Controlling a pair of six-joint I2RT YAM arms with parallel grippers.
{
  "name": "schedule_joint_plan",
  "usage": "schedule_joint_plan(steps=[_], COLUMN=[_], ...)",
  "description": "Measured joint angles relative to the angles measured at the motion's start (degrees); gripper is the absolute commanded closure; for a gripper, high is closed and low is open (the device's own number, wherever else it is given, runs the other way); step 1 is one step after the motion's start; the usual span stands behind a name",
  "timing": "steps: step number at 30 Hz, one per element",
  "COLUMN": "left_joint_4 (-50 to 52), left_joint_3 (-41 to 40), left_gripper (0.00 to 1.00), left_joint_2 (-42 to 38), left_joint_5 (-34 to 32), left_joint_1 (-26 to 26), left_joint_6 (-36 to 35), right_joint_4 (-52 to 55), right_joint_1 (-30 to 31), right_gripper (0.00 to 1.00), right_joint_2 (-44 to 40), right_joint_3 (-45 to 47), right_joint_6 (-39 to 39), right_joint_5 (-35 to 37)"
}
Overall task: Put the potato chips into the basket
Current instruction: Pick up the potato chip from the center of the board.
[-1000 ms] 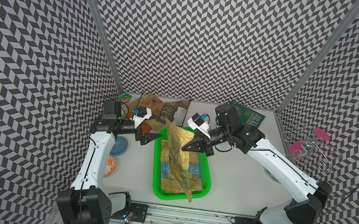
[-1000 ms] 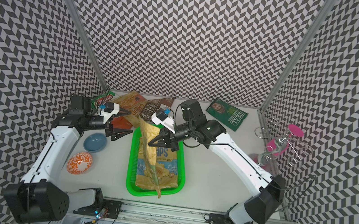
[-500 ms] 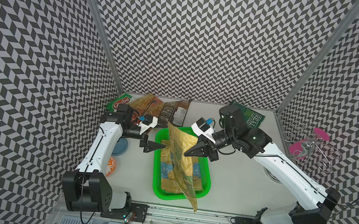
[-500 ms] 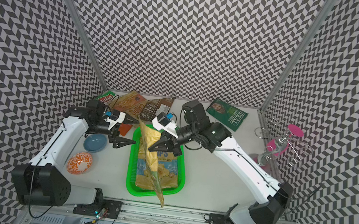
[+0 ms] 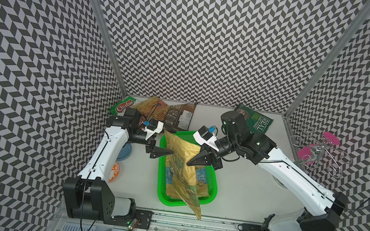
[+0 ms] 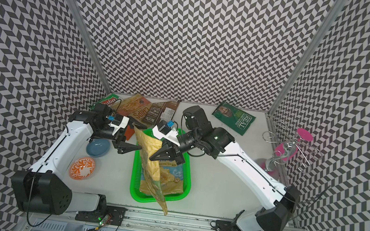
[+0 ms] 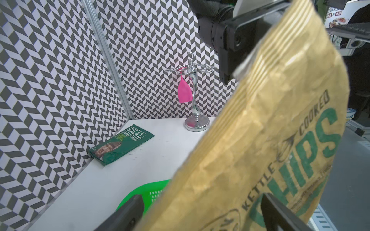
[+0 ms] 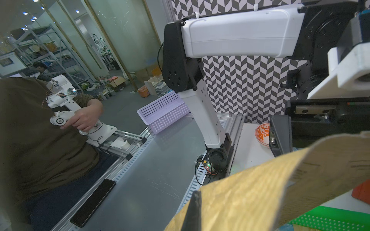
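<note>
My right gripper (image 5: 189, 163) is shut on a tan "CHIPS" bag (image 5: 181, 159), one of the potato chips. The bag hangs tilted above the green basket (image 5: 160, 173), and its lower corner reaches past the basket's front rim. My left gripper (image 5: 169, 153) is open, with one finger (image 7: 130, 212) on each side of this bag's (image 7: 270, 120) left edge. More tan bags (image 5: 197, 179) lie flat in the basket. At the back lie a "Chuba" bag (image 5: 123, 107), a "CHIPS" bag (image 5: 153, 110), a brown "Kettle" bag (image 5: 178, 117) and a dark green "REAL" bag (image 5: 254, 121).
A blue bowl (image 5: 124, 153) and an orange patterned bowl (image 5: 114, 172) sit left of the basket, beside my left arm. A chrome stand with pink cups (image 5: 315, 150) is at the right edge. An orange bag (image 6: 129, 133) lies under my left wrist.
My left gripper has moved slightly right and forward at the held bag's edge. My right gripper has carried the bag slightly forward over the basket.
</note>
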State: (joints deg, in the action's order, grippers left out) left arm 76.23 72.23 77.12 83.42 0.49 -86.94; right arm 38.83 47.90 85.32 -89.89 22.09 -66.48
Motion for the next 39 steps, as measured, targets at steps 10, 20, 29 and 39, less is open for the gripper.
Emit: schedule_joint_plan(steps=[10, 20, 29, 39], left_joint_4=[-0.02, -18.34, -24.17, -11.58], left_joint_3=[1.77, -0.55, -2.40, -1.77], left_gripper=[1.00, 1.00, 1.00, 1.00], left_joint_2=[-0.33, -11.45, -16.81, -15.67], left_joint_5=[-1.73, -10.60, -15.58, -15.78], left_joint_1=[-0.48, -0.46, -1.09, -5.27], left_joint_6=[2.62, 28.28, 40.46, 31.12], right_joint_4=[-2.51, -6.40, -8.50, -6.67], right_joint_1=[-0.85, -2.43, -2.73, -3.06], right_gripper=[1.00, 1.00, 1.00, 1.00], right_joint_2=[0.50, -2.29, -7.34, -11.65], right_joint_3=[0.42, 5.77, 10.80, 13.70], right_joint_6=[-3.96, -12.37, -18.99, -22.95], right_joint_5=[9.16, 20.59, 33.73, 40.37])
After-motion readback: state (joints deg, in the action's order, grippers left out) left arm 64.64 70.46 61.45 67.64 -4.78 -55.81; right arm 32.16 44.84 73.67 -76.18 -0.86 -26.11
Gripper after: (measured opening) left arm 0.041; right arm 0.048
